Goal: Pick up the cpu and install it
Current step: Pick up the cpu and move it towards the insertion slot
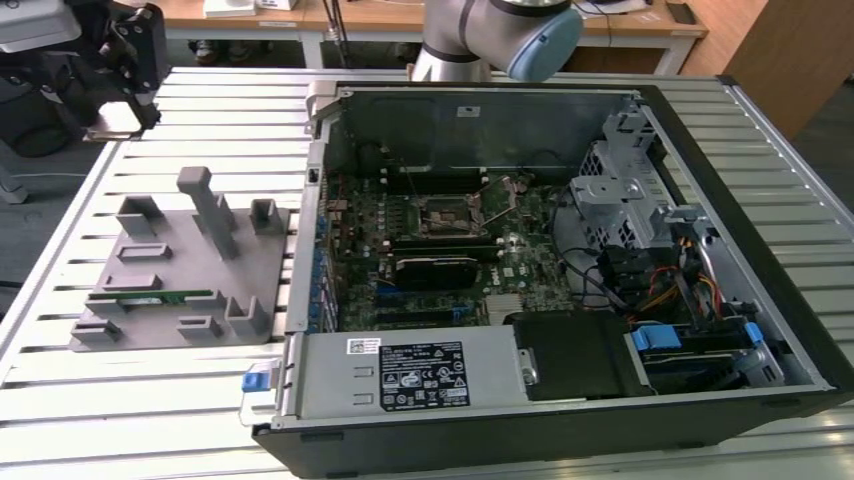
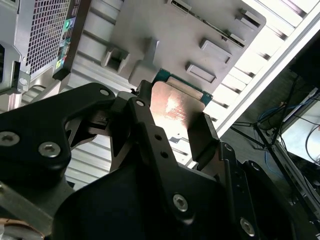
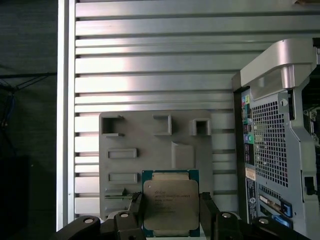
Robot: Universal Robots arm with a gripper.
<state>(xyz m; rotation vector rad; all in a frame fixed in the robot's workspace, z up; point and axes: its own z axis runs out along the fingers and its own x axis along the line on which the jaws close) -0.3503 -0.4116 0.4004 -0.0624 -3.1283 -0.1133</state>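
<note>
The cpu (image 3: 171, 202), a flat square chip with a silvery top and a green rim, is held between the two black fingers of my gripper (image 3: 171, 216), which is shut on it. In the second wrist view the cpu (image 2: 176, 105) reflects light between the fingers of the gripper (image 2: 175, 122). The exterior view has the gripper (image 1: 123, 108) high over the table's far corner at that view's left, with the pale cpu (image 1: 114, 124) at its tip. The open motherboard socket (image 1: 447, 210) lies inside the computer case (image 1: 747, 250), well off towards that view's right.
A grey parts fixture (image 1: 187, 260) with upright posts lies on the slatted table (image 1: 160, 400) beside the case and holds a green memory stick (image 1: 154, 297). Below the held chip is the fixture (image 3: 150, 145). The case wall (image 3: 270, 140) stands alongside it.
</note>
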